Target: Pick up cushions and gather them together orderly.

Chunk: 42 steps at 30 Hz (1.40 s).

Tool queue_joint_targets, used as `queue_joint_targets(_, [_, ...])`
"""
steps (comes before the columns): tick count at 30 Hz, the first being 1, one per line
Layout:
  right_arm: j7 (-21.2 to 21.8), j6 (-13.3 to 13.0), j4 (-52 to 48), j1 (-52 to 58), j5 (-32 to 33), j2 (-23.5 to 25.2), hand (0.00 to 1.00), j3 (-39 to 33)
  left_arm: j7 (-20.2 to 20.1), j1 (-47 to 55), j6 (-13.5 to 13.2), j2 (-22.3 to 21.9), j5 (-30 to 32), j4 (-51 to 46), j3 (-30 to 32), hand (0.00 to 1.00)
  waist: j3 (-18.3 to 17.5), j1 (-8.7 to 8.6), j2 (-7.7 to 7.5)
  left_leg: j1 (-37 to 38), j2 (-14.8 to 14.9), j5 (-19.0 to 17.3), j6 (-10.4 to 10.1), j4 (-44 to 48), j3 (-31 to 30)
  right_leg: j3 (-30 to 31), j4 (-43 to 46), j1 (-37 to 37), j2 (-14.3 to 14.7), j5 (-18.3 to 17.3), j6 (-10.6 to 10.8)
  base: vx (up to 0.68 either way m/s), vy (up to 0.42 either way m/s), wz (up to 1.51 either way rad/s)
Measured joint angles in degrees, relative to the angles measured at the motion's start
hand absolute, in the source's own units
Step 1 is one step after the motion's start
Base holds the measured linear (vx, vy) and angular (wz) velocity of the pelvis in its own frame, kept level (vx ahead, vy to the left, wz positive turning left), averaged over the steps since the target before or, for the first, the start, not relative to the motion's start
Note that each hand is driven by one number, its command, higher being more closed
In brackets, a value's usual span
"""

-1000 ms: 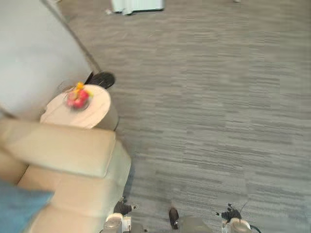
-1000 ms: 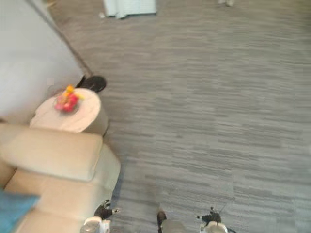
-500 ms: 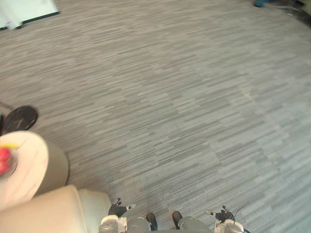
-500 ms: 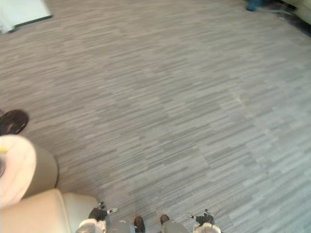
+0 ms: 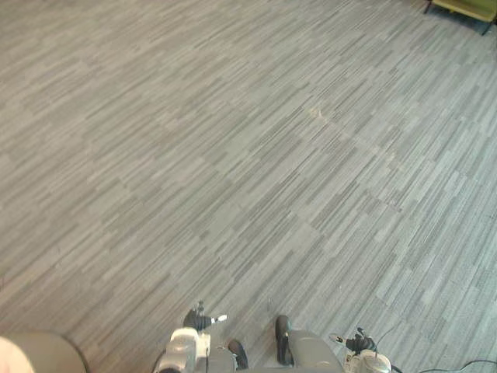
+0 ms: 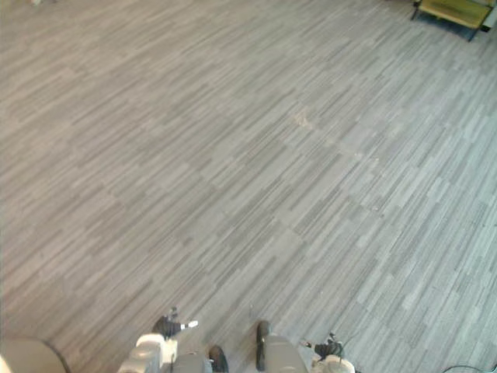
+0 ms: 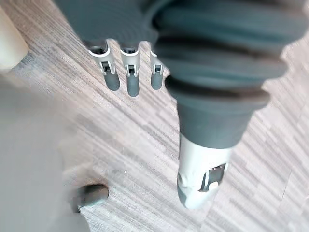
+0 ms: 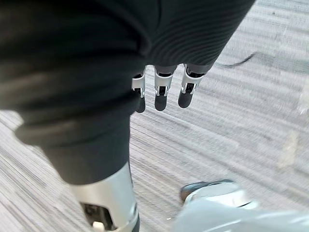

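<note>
"Now, the hands first: what have they got?"
"Nothing. The left robot hand (image 7: 130,77) hangs over the grey carpet (image 5: 248,155) with its fingers (image 7: 110,72) straight and slack and the thumb apart from them. The right robot hand (image 8: 161,94) is the same, with its fingers (image 8: 187,94) straight, pointing down and empty."

"And around them?"
"The carpet is laid in long streaked planks and runs out ahead of the robot in both eye views. Both hands sit low at its near edge, one to the robot's left and one to its right, well apart from each other."

"Any furniture?"
"Two pieces, both at the margins. The curved rim of a low table (image 5: 39,353) cuts into the near left corner, on the left robot hand's side. At the far right corner stands an olive-yellow unit (image 5: 466,5) on dark legs."

"And the cushions?"
"None of them is in view."
</note>
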Motion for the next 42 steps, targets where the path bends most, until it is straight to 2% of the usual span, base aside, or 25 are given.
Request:
queue_joint_targets(1, [0.0, 0.0, 0.1, 0.0, 0.2, 0.0, 0.00, -0.1, 0.0, 0.0, 0.0, 0.0, 0.0, 0.0, 0.0, 0.00, 0.0, 0.04, 0.00, -0.1, -0.2, -0.5, -0.4, 0.1, -0.3, 0.5, 0.0, 0.6, 0.0, -0.1, -0.1, 0.45, 0.120, -0.77])
queue_joint_targets(2, [-0.1, 0.0, 0.7, -0.1, 1.4, 0.0, 0.00, -1.2, -0.1, 0.2, 0.0, 0.0, 0.0, -0.3, -0.2, 0.00, 0.0, 0.34, -0.60, -1.0, -2.8, -3.4, -0.1, -3.4, -0.3, 3.5, -1.6, 4.0, -1.6, -0.1, 0.2, 0.48, 0.148, -1.03])
queue_joint_targets(4, [-0.1, -0.1, 0.8, -1.4, 1.7, 0.2, 0.00, -1.7, -0.1, -0.1, -0.3, 0.2, 0.0, -0.7, -0.3, 0.00, -0.1, 0.86, -1.57, -3.3, -7.8, -3.5, 0.0, -15.6, -0.8, 8.2, -3.1, 5.7, -4.9, -0.7, 1.5, 0.40, 0.157, -1.19])
queue_joint_targets(6, [-0.1, -0.1, 0.8, -1.8, 1.9, 0.2, 0.00, -2.3, -0.1, -0.4, -0.5, 0.1, 0.0, -0.5, -1.0, 0.00, -0.1, 0.91, -1.22, -4.4, -12.1, 2.0, -2.8, -33.2, -5.6, 12.2, -5.1, 7.6, -7.4, -2.1, 3.6, 0.48, 0.250, -1.04])
queue_joint_targets(7, [-0.2, 0.0, 0.8, -1.3, 1.9, -0.1, 0.00, -2.8, -0.1, -0.1, -0.7, 0.0, 0.0, -0.4, -2.0, 0.00, -0.5, 1.36, -0.56, -3.4, -12.8, 10.9, -5.0, -42.6, -8.5, 15.0, -7.3, 9.9, -8.4, -3.2, 4.9, 0.50, 0.265, -0.90])
queue_joint_targets(8, [-0.2, 0.0, 0.8, -1.2, 1.9, 0.0, 0.00, -2.7, -0.1, -0.1, -0.7, 0.0, 0.0, -0.4, -2.1, 0.00, -0.5, 1.54, -0.61, -2.9, -13.0, 12.4, -4.7, -43.0, -8.1, 15.5, -7.6, 10.3, -8.7, -3.3, 4.9, 0.47, 0.229, -0.82])
queue_joint_targets(9, [-0.2, 0.2, 0.9, -1.3, 1.9, 0.7, 0.00, -2.7, -0.1, -0.4, -0.7, 0.1, 0.0, -0.4, -2.6, 0.00, -0.8, 1.68, -1.04, -1.9, -14.2, 11.8, -1.7, -43.1, -7.0, 16.8, -8.6, 11.3, -10.0, -2.8, 5.3, 0.65, 0.289, -0.47])
queue_joint_targets(10, [-0.1, 0.2, 0.9, -1.2, 1.9, 1.5, 0.00, -2.9, -0.1, -1.3, -0.8, 0.7, 0.0, -0.5, -2.9, 0.00, -0.9, 1.72, -1.85, -2.5, -14.8, 9.0, 1.1, -39.6, -6.1, 16.8, -8.2, 11.2, -11.3, -0.7, 7.8, 0.53, 0.229, -0.38])
queue_joint_targets(13, [-0.1, 0.6, 0.7, -0.4, 1.5, 1.5, 0.00, -3.7, -0.1, -1.1, -0.8, 0.9, 0.0, -0.4, -3.3, 0.00, -1.9, 1.98, -3.01, -1.1, -15.4, 4.0, 4.3, -34.8, -3.9, 18.3, -2.4, 10.8, -11.9, -0.7, 9.5, 0.48, 0.173, -0.27])
queue_joint_targets(14, [-0.1, 0.6, 0.6, -0.5, 1.4, 1.5, 0.00, -3.8, -0.1, -1.0, -0.8, 0.9, 0.0, -0.3, -3.6, 0.00, -2.3, 2.17, -3.35, -0.1, -15.7, 3.1, 4.8, -35.0, -3.1, 18.5, 0.6, 9.9, -11.9, -0.9, 11.1, 0.44, 0.132, -0.46])
queue_joint_targets(15, [-0.1, 0.6, 0.3, -0.5, 1.4, 1.5, 0.00, -4.0, -0.1, -1.1, -0.7, 1.0, 0.0, 0.0, -4.4, 0.00, -2.5, 2.50, -3.39, 1.9, -15.9, 2.0, 5.0, -35.6, -2.1, 18.8, 6.8, 7.6, -11.4, -0.5, 15.2, 0.41, 0.114, -0.53])
queue_joint_targets(16, [-0.1, 0.4, 0.1, -0.8, 1.4, 1.7, 0.00, -3.9, -0.1, -1.0, -0.5, 1.1, 0.0, 0.4, -5.3, 0.00, -2.5, 2.35, -3.27, 4.9, -16.2, 0.8, 5.1, -36.8, -1.6, 18.0, 17.5, 3.8, -10.6, 0.8, 22.4, 0.39, 0.106, -0.55])
queue_joint_targets(17, [-0.1, 0.4, 0.1, -0.8, 1.4, 1.8, 0.00, -3.9, -0.1, -1.1, -0.3, 1.3, 0.0, 0.8, -5.8, 0.00, -2.4, 2.35, -3.17, 7.1, -16.4, 0.3, 5.3, -37.9, -1.6, 17.3, 22.8, 1.7, -10.1, 0.5, 21.9, 0.36, 0.104, -0.53])
queue_joint_targets(19, [-0.1, 0.7, 0.3, -0.4, 1.5, 1.8, 0.00, -3.8, 0.0, -1.2, 0.2, 2.0, -0.1, 1.9, -7.8, 0.00, -2.4, 2.02, -2.68, 14.3, -16.7, 0.3, 5.4, -42.6, -1.2, 11.0, 31.5, -3.2, -9.7, -3.1, 17.9, 0.34, 0.079, -0.42])
queue_joint_targets(21, [0.0, 0.6, 0.2, -0.6, 1.5, 1.8, 0.00, -3.1, 0.0, -1.2, 0.2, 2.8, -1.1, 1.9, -9.1, 0.00, -2.8, 0.74, -2.27, 20.6, -16.3, 0.0, 4.8, -47.1, 0.6, 0.3, 26.1, -9.6, -10.0, -6.4, 11.7, 0.36, 0.016, -0.33])
queue_joint_targets(22, [0.0, 0.6, 0.2, -0.7, 1.5, 1.8, 0.00, -3.2, 0.0, -1.2, 0.2, 2.8, -1.1, 1.9, -9.1, 0.00, -2.8, 0.55, -2.27, 21.0, -16.1, -0.2, 4.6, -47.4, 0.9, -0.8, 24.6, -10.5, -9.8, -6.4, 11.2, 0.37, -0.033, -0.21])
queue_joint_targets(24, [0.0, 0.6, 0.2, -1.7, 1.5, 1.9, 0.00, -3.2, 0.0, -1.9, 0.2, 3.0, -1.1, 1.9, -9.0, 0.00, -2.7, -0.01, -2.62, 21.7, -15.6, -0.7, 3.7, -48.1, 1.3, -3.8, 12.8, -15.5, -8.0, -2.3, 9.1, 0.31, -0.096, -0.01])
queue_joint_targets(26, [-0.1, 0.6, 0.3, -0.6, 1.5, 1.2, 0.00, -3.8, 0.1, -2.1, 0.2, 2.4, -1.0, 2.2, -9.0, 0.00, -2.9, -1.67, -2.02, 23.3, -15.0, -1.9, 1.4, -48.7, -0.8, -4.7, 4.9, -15.9, -6.2, 9.3, 5.8, 0.38, -0.150, 0.28])
queue_joint_targets(28, [-0.1, 0.6, 0.3, -0.6, 1.5, 0.7, 0.00, -4.0, -0.1, -2.2, 0.1, 1.4, -0.9, 2.9, -8.8, 0.00, -3.3, -0.69, -1.13, 23.4, -13.5, -1.3, -0.1, -47.3, -1.9, -4.5, 5.2, -15.3, -5.2, 8.2, 4.3, 0.38, -0.173, -0.23])
queue_joint_targets(30, [-0.1, 0.6, 0.1, -0.6, 1.5, 0.7, 0.00, -5.5, 0.0, -2.3, 0.2, 0.4, -0.9, 3.4, -8.4, 0.00, -3.2, -0.97, -1.18, 21.5, -12.9, -0.4, -1.6, -40.3, -2.3, -4.2, 6.4, -14.3, -5.4, 6.1, 3.2, 0.33, -0.221, -0.15])
queue_joint_targets(32, [-0.2, 0.7, 0.3, 0.5, 1.6, 0.9, 0.00, -7.7, 0.0, -2.9, 0.2, -0.6, -0.9, 3.0, -7.1, 0.00, -2.9, -1.16, -1.53, 15.6, -11.4, 2.0, -4.4, -22.1, -4.6, -4.2, 6.2, -10.3, -6.2, 3.6, 2.8, 0.30, -0.165, 0.09])
queue_joint_targets(35, [-0.3, 0.8, 0.2, 1.2, 2.0, 0.9, 0.00, -8.3, 0.0, -2.7, 0.2, -1.1, -0.9, 2.7, -6.3, 0.00, -2.3, -1.00, -1.69, 6.7, -6.9, 1.7, -1.3, -0.9, -4.6, -3.3, 5.8, -4.0, -6.3, -0.6, 1.5, 0.26, -0.083, -0.13])
queue_joint_targets(38, [-0.4, 0.8, 0.3, 0.9, 2.7, 0.9, 0.00, -9.5, 0.0, -2.1, 0.1, -1.2, -1.0, 1.7, -6.4, 0.00, -2.0, -0.49, -2.09, 2.4, -7.3, -1.1, -1.4, -6.0, -2.9, -0.7, 5.1, 0.9, -7.8, -3.6, 1.7, 0.27, 0.044, -0.33])
queue_joint_targets(40, [-0.5, 0.8, 0.3, 0.6, 3.7, 0.7, 0.00, -10.2, 0.0, -2.1, 0.0, -1.2, -1.0, 1.6, -7.0, 0.00, -2.0, -0.31, -2.08, 1.5, -9.9, -1.3, -2.0, -18.5, -1.7, 0.8, 3.7, 3.2, -9.4, -4.8, 2.8, 0.28, 0.119, -0.28])
queue_joint_targets(42, [-0.5, 0.8, 0.4, 0.8, 3.7, 0.3, 0.00, -10.3, 0.0, -2.1, -0.1, -1.4, -1.0, 1.5, -7.7, 0.00, -2.0, -0.12, -1.41, 0.1, -12.9, 3.0, -4.2, -36.2, -3.4, 2.4, 0.4, 6.3, -10.2, -5.7, 3.9, 0.41, 0.166, -0.34])
